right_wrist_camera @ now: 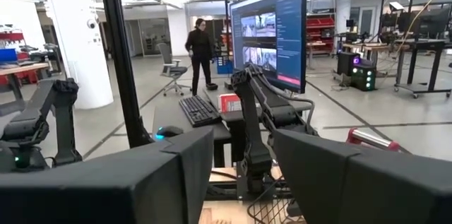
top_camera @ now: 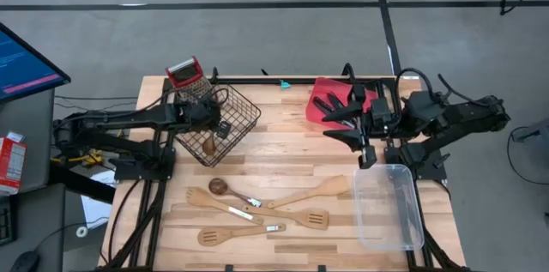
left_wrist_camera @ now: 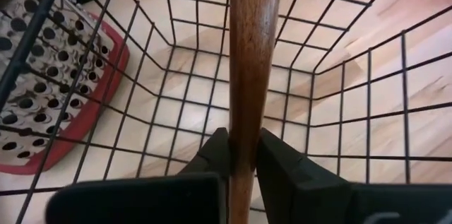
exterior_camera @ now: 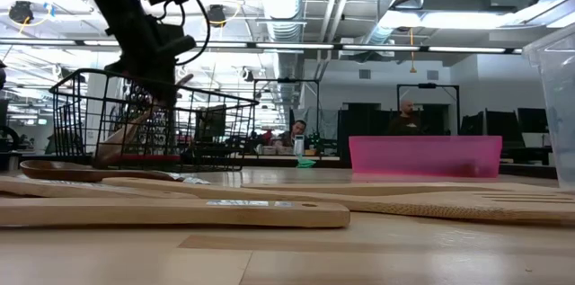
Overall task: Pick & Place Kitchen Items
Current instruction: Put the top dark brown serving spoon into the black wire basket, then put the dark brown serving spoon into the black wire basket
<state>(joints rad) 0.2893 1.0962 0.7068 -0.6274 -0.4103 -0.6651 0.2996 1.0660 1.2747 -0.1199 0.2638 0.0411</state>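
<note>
My left gripper (top_camera: 218,126) is inside the black wire basket (top_camera: 236,122), shut on a brown wooden utensil (top_camera: 208,143). The utensil also shows in the low view (exterior_camera: 135,128), slanting down into the basket (exterior_camera: 148,123). Several pale wooden spatulas and spoons (top_camera: 300,218) and one dark-bowled spoon (top_camera: 219,186) lie flat on the table's near half. My right gripper (top_camera: 336,117) is open and empty above the red tray (top_camera: 326,92). In the right wrist view its fingers point level at the room (right_wrist_camera: 244,181). My left gripper pinches the utensil's brown handle (left_wrist_camera: 244,136) between its two fingers (left_wrist_camera: 215,155). It comes from above, slanting down into the basket, and the fingers lie along the handle. The utensil is tilted, its lower end (exterior_camera: 106,150) down near the basket floor; whether it rests there I cannot tell.
A red-framed box grater (top_camera: 189,75) leans at the basket's far left side and shows in the left wrist view (left_wrist_camera: 42,75). A clear plastic bin (top_camera: 390,208) stands at the near right. Bare wood lies between the basket and the tray.
</note>
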